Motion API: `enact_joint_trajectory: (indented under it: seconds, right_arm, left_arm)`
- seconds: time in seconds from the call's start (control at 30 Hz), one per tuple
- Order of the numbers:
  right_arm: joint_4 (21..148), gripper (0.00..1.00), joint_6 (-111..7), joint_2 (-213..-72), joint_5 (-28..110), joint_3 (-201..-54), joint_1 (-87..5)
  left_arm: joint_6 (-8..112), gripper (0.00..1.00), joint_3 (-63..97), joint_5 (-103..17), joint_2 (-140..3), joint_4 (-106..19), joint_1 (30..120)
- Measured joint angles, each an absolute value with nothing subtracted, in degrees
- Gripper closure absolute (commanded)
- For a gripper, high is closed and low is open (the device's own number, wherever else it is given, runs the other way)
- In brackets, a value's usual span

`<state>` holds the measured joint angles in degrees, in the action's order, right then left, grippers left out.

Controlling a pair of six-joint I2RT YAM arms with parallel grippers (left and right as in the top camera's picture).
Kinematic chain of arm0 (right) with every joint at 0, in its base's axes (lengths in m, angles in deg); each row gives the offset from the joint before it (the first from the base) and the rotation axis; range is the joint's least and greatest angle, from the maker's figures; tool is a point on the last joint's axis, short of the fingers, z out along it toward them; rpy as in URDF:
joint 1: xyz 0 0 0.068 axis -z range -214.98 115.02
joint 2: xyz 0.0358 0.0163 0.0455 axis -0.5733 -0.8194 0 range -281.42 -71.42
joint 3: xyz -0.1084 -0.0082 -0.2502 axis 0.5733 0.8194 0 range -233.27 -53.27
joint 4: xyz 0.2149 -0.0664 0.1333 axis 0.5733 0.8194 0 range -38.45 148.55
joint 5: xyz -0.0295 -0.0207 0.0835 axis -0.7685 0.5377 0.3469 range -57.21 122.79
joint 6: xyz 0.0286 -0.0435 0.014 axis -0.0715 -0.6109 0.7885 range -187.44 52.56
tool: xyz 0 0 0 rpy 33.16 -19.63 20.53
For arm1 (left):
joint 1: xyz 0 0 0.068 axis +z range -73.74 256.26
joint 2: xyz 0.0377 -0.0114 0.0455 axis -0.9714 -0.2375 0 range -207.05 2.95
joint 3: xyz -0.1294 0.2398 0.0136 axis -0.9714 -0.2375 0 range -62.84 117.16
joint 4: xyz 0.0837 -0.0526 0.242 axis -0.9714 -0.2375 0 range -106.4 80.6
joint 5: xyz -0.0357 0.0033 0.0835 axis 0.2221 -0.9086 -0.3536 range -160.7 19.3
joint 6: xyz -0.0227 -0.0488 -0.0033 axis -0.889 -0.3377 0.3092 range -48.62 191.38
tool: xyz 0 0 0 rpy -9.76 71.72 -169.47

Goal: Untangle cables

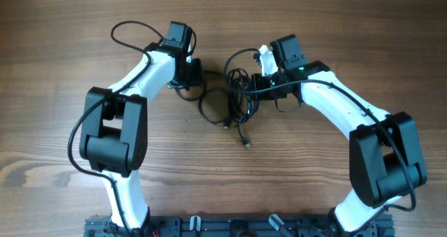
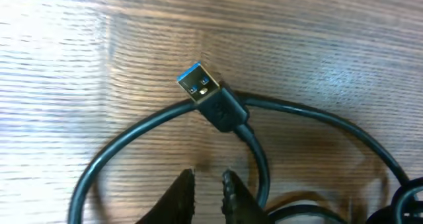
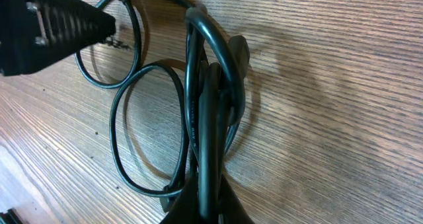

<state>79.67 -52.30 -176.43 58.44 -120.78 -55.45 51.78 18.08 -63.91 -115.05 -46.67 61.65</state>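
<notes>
cables (image 1: 237, 97) | right gripper (image 3: 205, 207) pinching them | left gripper (image 2: 206, 186) almost pressed together, hold unclear | advise: draw apart slowly, USB plug (image 2: 210, 97) unsnagged

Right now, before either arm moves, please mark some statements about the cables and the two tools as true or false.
1. The USB plug has a blue insert. True.
2. The right tool is open and away from the cables. False: it is shut on a bundle of them.
3. The left tool holds the USB plug. False: the plug lies on the table, ahead of its fingertips.
4. The cables lie between the two tools. True.
5. The table is white plastic. False: it is brown wood.
</notes>
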Motion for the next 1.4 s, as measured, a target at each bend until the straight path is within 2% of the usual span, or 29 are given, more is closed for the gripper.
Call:
enact_joint_trajectory:
  seconds: [0.2,0.37,0.47,0.83,1.17,1.27,1.37,1.4]
  right_arm:
    - [79.6,0.95,-52.3,-176.5,58.4,-120.8,-55.4]
    - [79.6,0.95,-52.3,-176.5,58.4,-120.8,-55.4]
    - [79.6,0.95,-52.3,-176.5,58.4,-120.8,-55.4]
    - [79.7,0.95,-52.3,-176.5,58.4,-120.8,-55.4]
    - [79.6,0.95,-52.3,-176.5,58.4,-120.8,-55.4]
    - [79.6,0.95,-52.3,-176.5,58.4,-120.8,-55.4]
    - [79.6,0.95,-52.3,-176.5,58.4,-120.8,-55.4]
    - [79.6,0.95,-52.3,-176.5,58.4,-120.8,-55.4]
  left_arm:
    - [52.3,0.73,18.1,-71.3,-113.1,-47.5,63.2]
    - [52.4,0.66,18.1,-74.0,-113.1,-46.7,64.2]
    - [52.4,0.61,18.1,-74.3,-113.5,-46.0,64.2]
    - [55.7,0.59,18.0,-73.2,-114.9,-45.3,64.2]
    - [58.6,0.67,18.1,-70.8,-116.6,-45.3,64.2]
    - [58.6,0.85,18.1,-71.0,-116.6,-45.3,64.2]
    - [58.9,0.96,18.1,-71.5,-116.8,-45.3,64.2]
    - [58.9,0.96,18.1,-71.7,-116.8,-45.3,64.2]
